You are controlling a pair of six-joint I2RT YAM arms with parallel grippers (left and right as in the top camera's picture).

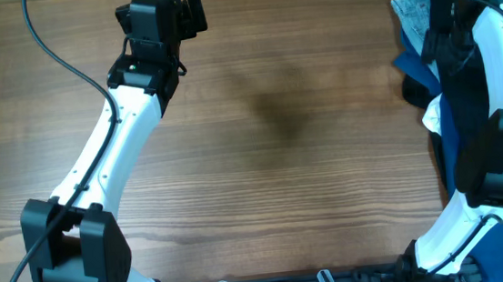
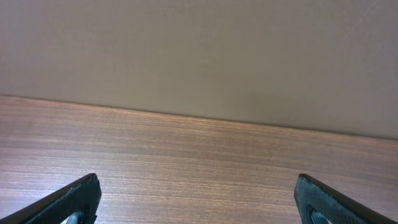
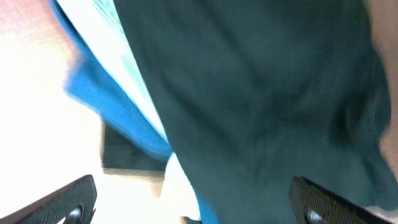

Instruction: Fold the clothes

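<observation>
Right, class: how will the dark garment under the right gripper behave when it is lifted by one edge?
Probably floppy: the dark garment shows soft folds, so it should drape and sag from a single grip. It lies against blue fabric, so a lift may drag that along.

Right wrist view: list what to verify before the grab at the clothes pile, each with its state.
1. Right gripper open: ok.
2. Left gripper open, over bare table: ok.
3. Dark garment below the right gripper: ok.
4. That it is the black garment to fold: cannot tell, picture blurred.
5. Dark garment apart from the blue fabric: not ok, they lie edge to edge.
</observation>
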